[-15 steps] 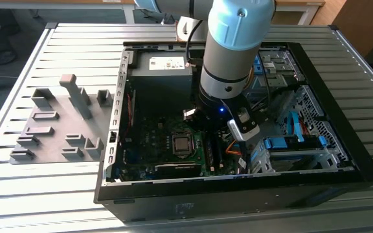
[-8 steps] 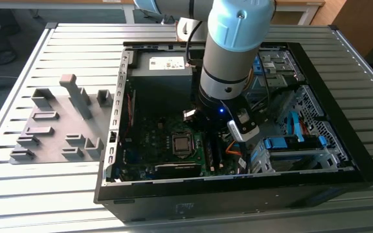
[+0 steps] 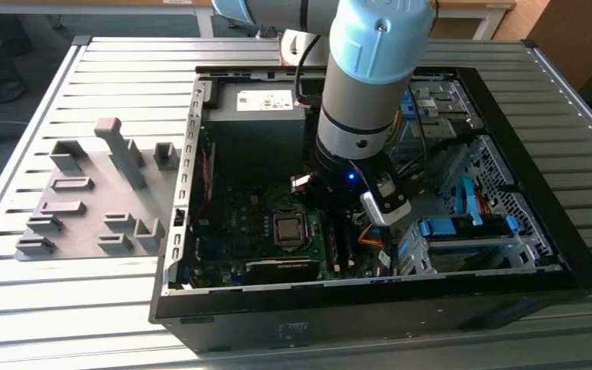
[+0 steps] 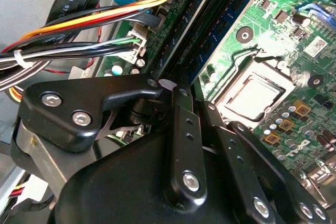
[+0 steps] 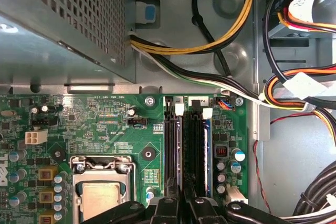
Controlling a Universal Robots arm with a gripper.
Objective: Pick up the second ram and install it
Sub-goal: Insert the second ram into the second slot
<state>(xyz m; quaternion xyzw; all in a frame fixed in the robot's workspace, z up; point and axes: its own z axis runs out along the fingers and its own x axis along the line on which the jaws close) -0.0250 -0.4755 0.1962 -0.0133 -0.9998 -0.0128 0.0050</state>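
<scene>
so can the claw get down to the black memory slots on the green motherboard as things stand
Probably yes. The claw hangs right over the black memory slots on the green motherboard, and the orange and yellow cable bundle lies off to one side, clear of the slots.

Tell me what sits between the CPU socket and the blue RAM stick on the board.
In the first wrist view, black memory slots lie between the CPU socket and the second ram.

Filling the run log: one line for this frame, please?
step: install second ram | gripper: over motherboard memory slots | second ram: standing in slot beside CPU socket | place: inside open PC case
</scene>
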